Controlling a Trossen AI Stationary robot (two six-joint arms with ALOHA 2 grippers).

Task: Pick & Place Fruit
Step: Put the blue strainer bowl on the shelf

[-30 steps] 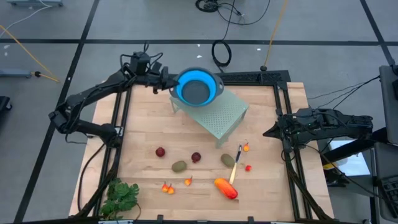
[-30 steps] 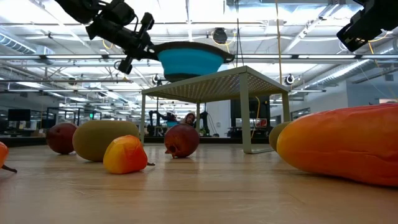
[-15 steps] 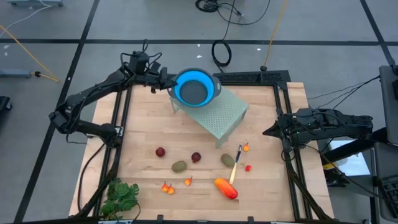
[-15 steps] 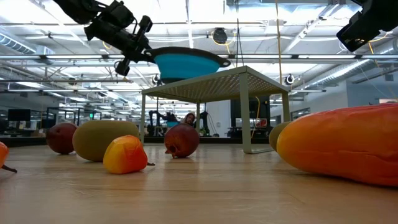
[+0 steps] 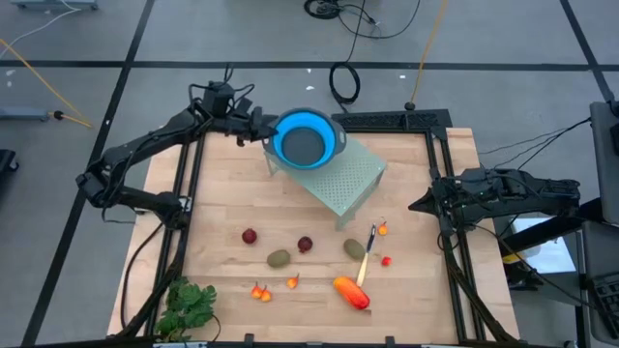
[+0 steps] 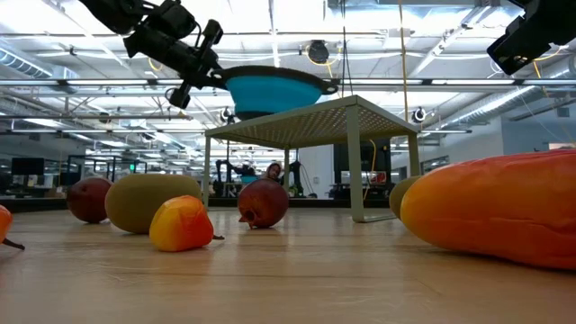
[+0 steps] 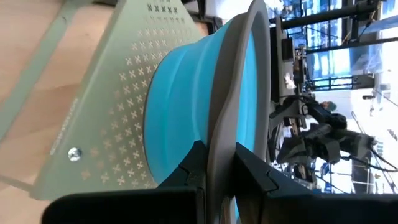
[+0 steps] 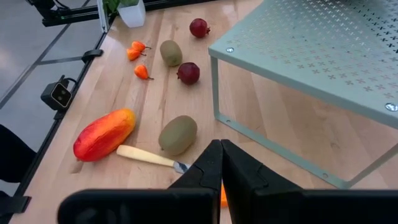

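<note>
Fruit (image 5: 305, 245) lies scattered on the bench (image 5: 222, 208) toward its front edge: we see two dark red balls, two matte olive-brown ovals, a long glossy orange-red piece (image 5: 352, 293) and tiny orange-red bits. A knife (image 5: 366, 255) lies among them, its pale handle touching the long piece, and a leafy bunch (image 5: 187, 304) sits at the front left corner. Near the back edge stands a pale green rack (image 5: 350, 179) of perforated metal on thin legs. Over its back corner the left gripper (image 5: 264, 129) pinches the grey rim of a soft, round blue bowl (image 5: 307, 138), holding it level just above the rack. The right gripper (image 5: 414, 205) waits at the right edge, fingers pressed together and empty. Compared with a second ago, we find the bowl almost where it was after a slight drift, and the fruit unmoved.
</note>
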